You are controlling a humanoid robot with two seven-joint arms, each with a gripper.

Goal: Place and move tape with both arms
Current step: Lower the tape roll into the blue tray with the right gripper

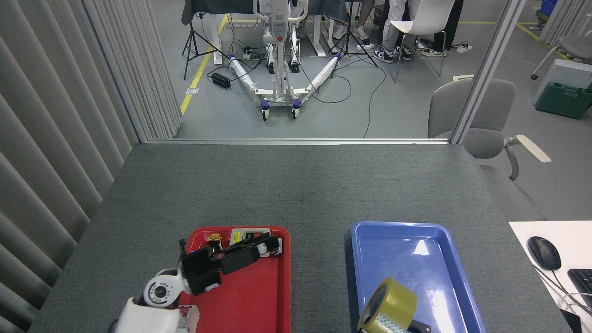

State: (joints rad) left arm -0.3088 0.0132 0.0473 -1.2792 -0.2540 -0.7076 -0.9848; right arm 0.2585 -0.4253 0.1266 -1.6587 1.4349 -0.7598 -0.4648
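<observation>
We are holding the roll of yellow packing tape (387,306) over the near left corner of the blue tray (444,240), tilted, with its open core facing up and left. A small black part under the roll at the bottom edge is the tip of our right gripper (418,327); it is touching the tape, but so little of it is showing that we cannot tell whether its fingers are pinching the roll or only supporting it. Whether the roll is already resting on the tray floor or hanging just above it is also unclear.

Our left gripper (268,243) is reaching over the far part of the red tray (259,296), well apart from the tape. Its black fingers are pointing up and right across the grey switch box (247,233), with nothing between them, though from this angle we cannot tell whether they are fully pressed together or open.

We are judging the main risk to be the roll itself: it is sitting on edge, so if it is let go while tilted it could roll toward the tray's near rim or tip off it onto the grey table (296,185). The left fingers are also close to the switch box and the small yellow push button (214,237); a low sweep could knock either.

The switch box label is too small to read.
</observation>
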